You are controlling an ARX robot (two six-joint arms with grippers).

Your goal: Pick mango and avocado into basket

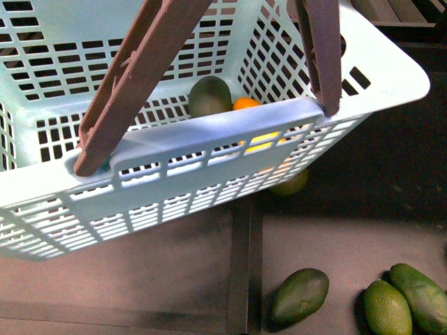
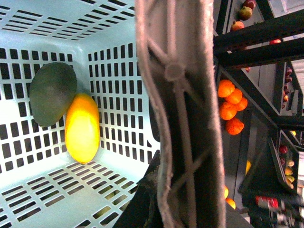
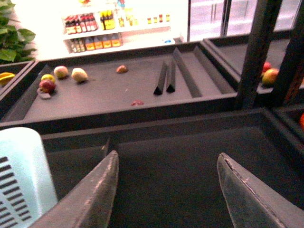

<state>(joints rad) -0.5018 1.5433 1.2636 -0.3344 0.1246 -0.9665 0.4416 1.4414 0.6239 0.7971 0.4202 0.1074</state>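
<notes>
Closest to the front camera, the turquoise basket [image 1: 209, 132] hangs tilted above a dark display shelf [image 1: 140, 279]; it looks light but springy, best carried by its mauve handles [image 1: 136, 77]. One handle fills the left wrist view, so I cannot tell how the left tool stands. Inside, in one corner, lie the dark avocado [image 2: 51, 92] and, touching it, the smooth, probably slippery mango [image 2: 82, 127], each best taken across its middle. Right tool [image 3: 166, 190]: wide apart, empty.

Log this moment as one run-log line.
yellow-orange oblong mango: in basket | dark green egg-shaped avocado: in basket, touching mango | turquoise slotted plastic basket: holds both | right gripper: open, empty
</notes>
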